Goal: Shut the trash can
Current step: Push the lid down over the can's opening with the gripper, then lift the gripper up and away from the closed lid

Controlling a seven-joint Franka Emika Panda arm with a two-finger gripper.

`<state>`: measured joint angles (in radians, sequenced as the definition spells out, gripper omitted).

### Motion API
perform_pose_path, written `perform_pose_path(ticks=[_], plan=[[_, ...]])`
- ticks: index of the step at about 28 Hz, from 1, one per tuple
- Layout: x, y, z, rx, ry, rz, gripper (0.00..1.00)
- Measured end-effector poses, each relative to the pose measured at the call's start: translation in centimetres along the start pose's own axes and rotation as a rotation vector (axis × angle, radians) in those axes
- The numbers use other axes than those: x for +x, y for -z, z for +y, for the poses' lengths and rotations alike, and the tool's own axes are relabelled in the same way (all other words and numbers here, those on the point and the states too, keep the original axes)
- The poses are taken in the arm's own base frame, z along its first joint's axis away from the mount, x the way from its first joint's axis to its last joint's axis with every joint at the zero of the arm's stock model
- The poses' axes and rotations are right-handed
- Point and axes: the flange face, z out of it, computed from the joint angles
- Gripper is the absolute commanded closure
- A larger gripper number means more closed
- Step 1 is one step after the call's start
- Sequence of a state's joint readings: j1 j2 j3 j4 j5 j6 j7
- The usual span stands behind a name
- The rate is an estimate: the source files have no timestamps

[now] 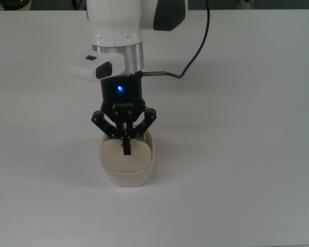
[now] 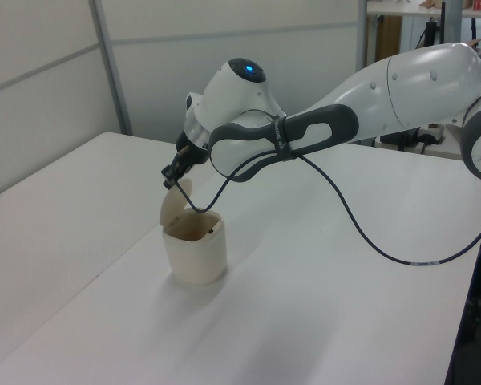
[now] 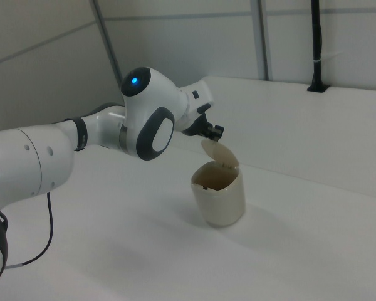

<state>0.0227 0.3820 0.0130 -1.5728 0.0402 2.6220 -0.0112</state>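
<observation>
Top view: I've got the gripper [image 1: 126, 145] right over the trash can [image 1: 126, 172], which sits on the white table [image 1: 247, 154] a bit to the top view's left of centre; fingers pinched together, nothing between them. Left view: trash can [image 2: 195, 255] stands upright, lid [image 2: 173, 207] raised on the left view's left side of the rim, closed empty fingertips at the lid's upper edge. Right view: lid [image 3: 220, 152] tilted over the opening, gripper [image 3: 215, 133] just above it, contact unclear.
</observation>
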Motion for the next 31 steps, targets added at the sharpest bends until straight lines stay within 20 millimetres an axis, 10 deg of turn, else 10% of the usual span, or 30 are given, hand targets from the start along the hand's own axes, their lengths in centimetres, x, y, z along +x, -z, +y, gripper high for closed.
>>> perform_pose_path(ticks=[31], plan=[[-5.0,-3.5,1.4,-0.097,0.076,-0.411,1.0]])
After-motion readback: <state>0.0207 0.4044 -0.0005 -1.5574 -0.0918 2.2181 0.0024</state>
